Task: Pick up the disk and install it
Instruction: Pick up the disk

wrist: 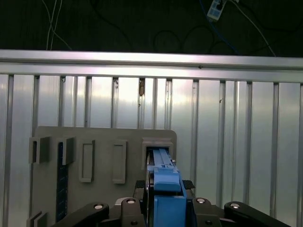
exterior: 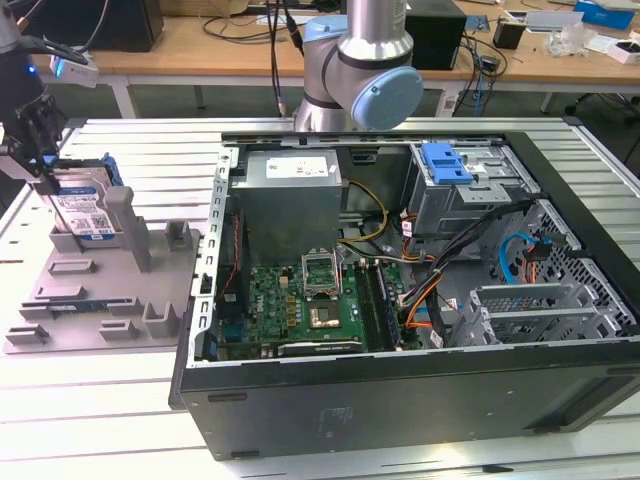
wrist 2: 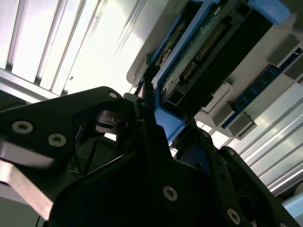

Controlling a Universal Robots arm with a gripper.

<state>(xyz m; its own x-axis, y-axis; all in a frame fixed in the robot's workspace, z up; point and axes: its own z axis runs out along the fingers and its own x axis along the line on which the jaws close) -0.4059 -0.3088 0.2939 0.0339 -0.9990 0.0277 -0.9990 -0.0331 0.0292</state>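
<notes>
Exterior view: the disk (exterior: 88, 208) stands on edge in a slot at the fixture plate's (exterior: 75, 300) far corner. It looks stiff, dense and shock-sensitive, with slick metal faces, so take the blue carrier (wrist: 166, 203) by its flanks. Gripper (wrist: 164, 185) jaws are pinched narrow on that carrier. Disk not yet lifted. Blue-and-white label, print unreadable.

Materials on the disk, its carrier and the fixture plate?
disk: silver body, looks like bare metal, with a blue-and-white label, probably a sticker.
carrier: uniform matte blue, likely moulded plastic.
fixture plate: flat matte grey with blocky posts, probably plastic, possibly printed.
</notes>
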